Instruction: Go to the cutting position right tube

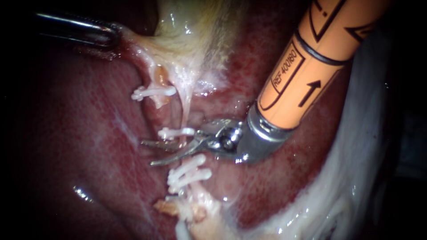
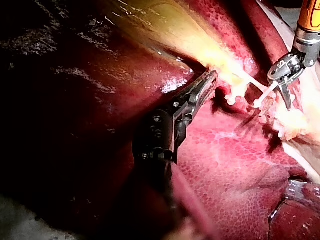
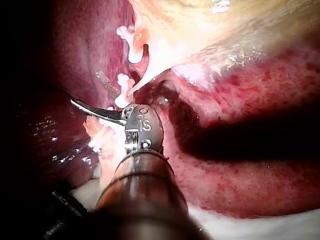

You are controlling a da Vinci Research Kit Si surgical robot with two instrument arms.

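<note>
The right tube [image 1: 186, 113] is a thin pale strand running down from the gallbladder [image 1: 195, 40]. It carries one white clip [image 1: 176, 132] above and several clips [image 1: 189, 171] below. My right instrument [image 1: 147, 153], on an orange shaft, holds its blades open around the tube between these clips. The right wrist view shows the same blades [image 3: 86, 88] spread beside the clips. My left instrument [image 1: 106, 38] is shut on the gallbladder's pale edge at the upper left, and the left wrist view shows its jaws [image 2: 209, 80] closed on that tissue.
A short stump [image 1: 159, 101] left of the tube bears its own white clip [image 1: 153, 92]. Dark red liver [image 1: 80, 146] surrounds the site. Pale fatty tissue [image 1: 356, 178] lies along the right side. Ragged tissue [image 1: 191, 213] sits below the lower clips.
</note>
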